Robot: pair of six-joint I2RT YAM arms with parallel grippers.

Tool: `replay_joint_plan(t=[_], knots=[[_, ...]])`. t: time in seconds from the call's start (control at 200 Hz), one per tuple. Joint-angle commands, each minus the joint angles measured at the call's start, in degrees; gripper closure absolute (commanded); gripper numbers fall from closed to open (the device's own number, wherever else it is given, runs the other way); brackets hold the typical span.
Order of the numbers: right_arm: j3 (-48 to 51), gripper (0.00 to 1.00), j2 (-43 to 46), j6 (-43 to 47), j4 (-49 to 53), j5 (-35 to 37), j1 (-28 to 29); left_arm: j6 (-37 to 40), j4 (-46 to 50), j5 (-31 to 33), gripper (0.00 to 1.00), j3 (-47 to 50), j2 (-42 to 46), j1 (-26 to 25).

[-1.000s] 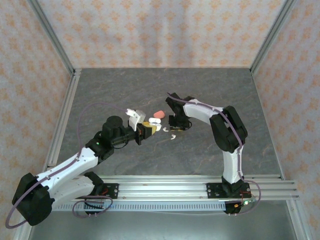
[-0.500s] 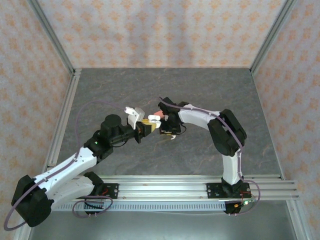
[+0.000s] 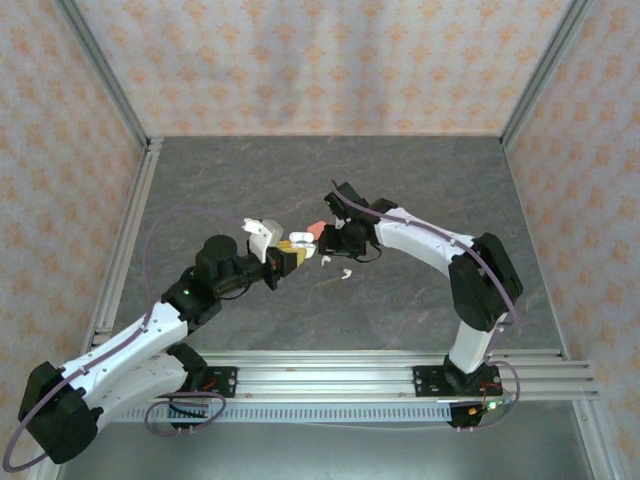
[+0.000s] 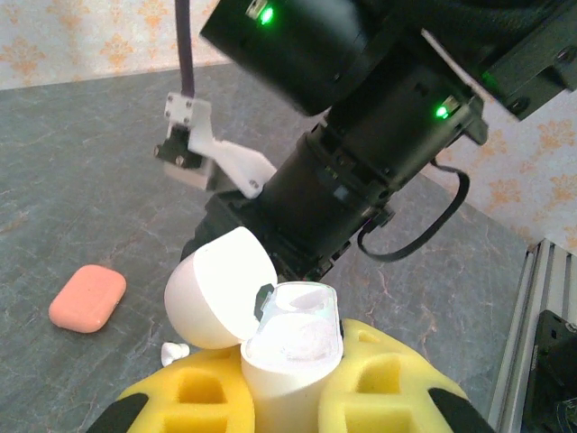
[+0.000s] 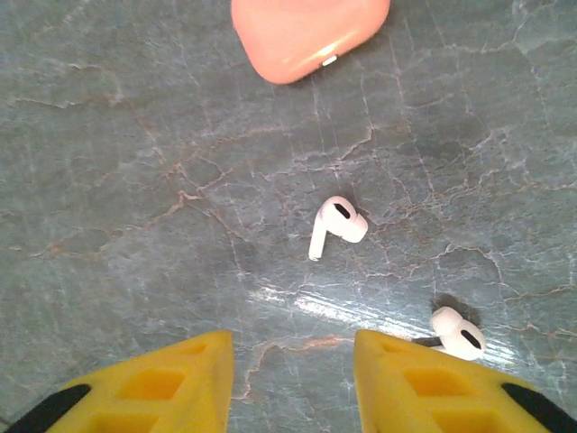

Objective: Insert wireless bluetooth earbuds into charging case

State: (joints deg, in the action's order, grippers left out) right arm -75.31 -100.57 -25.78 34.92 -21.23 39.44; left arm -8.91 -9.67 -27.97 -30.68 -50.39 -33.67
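pink case point(image 5: 306, 32) lies shut near two white earbuds point(image 5: 335, 224) under your released right claw point(image 5: 293, 379); your left claw point(image 4: 288, 397) clenches the open white case point(image 4: 290, 347)

Grey marbled table point(image 5: 135, 180), w/ a pink case point(image 5: 306, 32) lying flat, lid shut. 2 white earbuds loose nearby, well apart: first earbud point(image 5: 335, 225) nearer the case, second earbud point(image 5: 460, 336) further off.

White charging case point(image 4: 290, 347) in left gripper point(image 4: 288, 397): smooth glossy plastic. Gripper fingers point(image 4: 379, 388): yellow, matt plastic. White earbud point(image 5: 335, 225) ahead of right gripper point(image 5: 293, 361): glossy plastic. Pink case point(image 5: 306, 32) beyond: smooth, satin. Tabletop point(image 5: 117, 162): veined stone-look, slight sheen.
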Motion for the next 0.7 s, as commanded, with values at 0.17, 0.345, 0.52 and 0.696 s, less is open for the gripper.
replay_joint_plan(t=[0.17, 0.345, 0.52, 0.696], knots=[[-0.06, 0.5, -1.41, 4.03, 1.11, -1.79, -2.77, 0.21, -2.14, 1.39, 1.0, 0.43, -0.96, -0.26], [-3.31, 0.49, -5.23, 8.12, 2.26, -4.31, -2.79, 0.15, -0.42, 0.93, 1.0, -1.01, -2.58, -0.23], [-7.13, 0.49, -9.23, 7.51, 5.98, -4.2, -2.79, -2.07, -2.98, 1.58, 1.0, -0.17, -3.0, -0.3], [-4.03, 0.51, -9.55, 0.02, 1.46, -4.62, -2.76, -1.75, -2.06, 1.69, 1.0, -0.26, -2.62, -0.26]])
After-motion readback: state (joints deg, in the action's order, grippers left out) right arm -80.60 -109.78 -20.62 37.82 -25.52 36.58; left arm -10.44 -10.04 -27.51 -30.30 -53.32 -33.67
